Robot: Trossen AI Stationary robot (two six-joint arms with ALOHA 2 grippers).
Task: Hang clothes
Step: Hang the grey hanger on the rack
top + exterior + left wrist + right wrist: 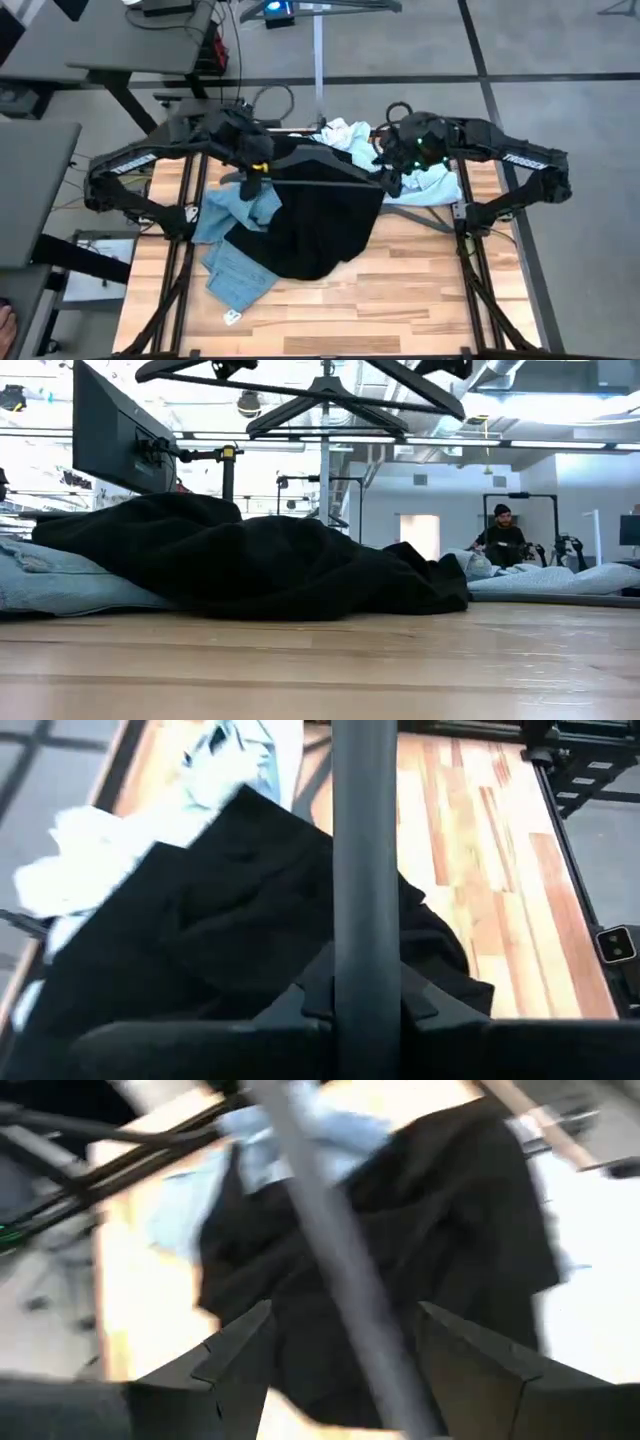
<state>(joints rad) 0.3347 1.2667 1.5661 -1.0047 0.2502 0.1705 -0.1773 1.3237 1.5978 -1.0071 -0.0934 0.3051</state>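
A black hanger (315, 165) hangs in the air above the table, seen high in the low view as the hanger (330, 395). My left gripper (257, 172) is shut on its left end. My right gripper (345, 1345) is open at the hanger's right end (383, 183), one finger on each side of the grey bar (335, 1270), apart from it. Below lies the black t-shirt (310, 225) in a heap on the table, over the light blue jeans (238, 268). The pale collared shirt (432, 186) lies crumpled at the far right. My left gripper pinches the hanger's lower bar (366, 950) between its two fingers, near the bar's left end. The fingers (425, 1005) come from above and lie across the bar. The hanger is lifted clear of the t-shirt and the table.
The bare wooden tabletop (400, 300) stretches along the near and right side. A thin vertical pole (319, 70) stands behind the far edge. Desks (110, 45) stand beyond the table at the left, and a person (503, 535) sits far back in the room.
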